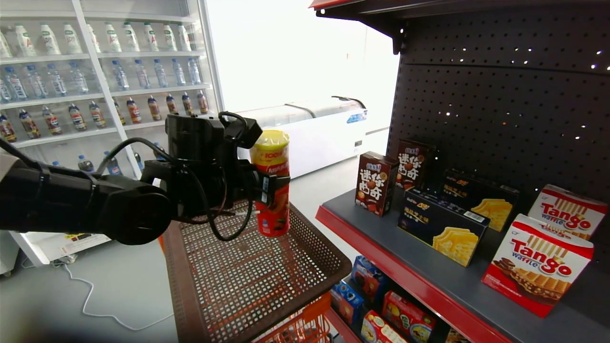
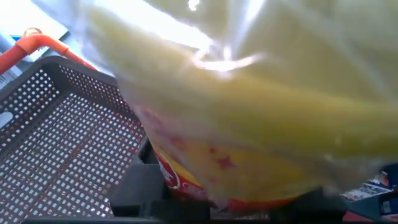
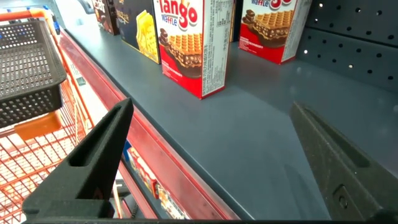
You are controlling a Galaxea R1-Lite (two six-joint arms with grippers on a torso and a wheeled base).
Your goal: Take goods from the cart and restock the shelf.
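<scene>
Your left wrist view, item by item.

- One chip canister (image 2: 249, 118): you see the yellow lid close up and blurred, with a red-and-yellow body under it.
- Your left gripper (image 2: 225, 208): it is clamped on the canister, with dark fingers (image 2: 139, 186) on either side of the body.
- One brown perforated basket (image 2: 56, 143), behind the canister.
- One orange cart tube (image 2: 42, 43), past the basket's corner.
- Blue packs (image 2: 380, 186) at the edge, too blurred for you to identify.

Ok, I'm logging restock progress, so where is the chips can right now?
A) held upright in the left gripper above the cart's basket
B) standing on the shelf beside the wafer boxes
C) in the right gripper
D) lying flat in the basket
A: the left gripper is shut on the chips can, which hangs upright above the brown basket, clear of the shelf.
</scene>
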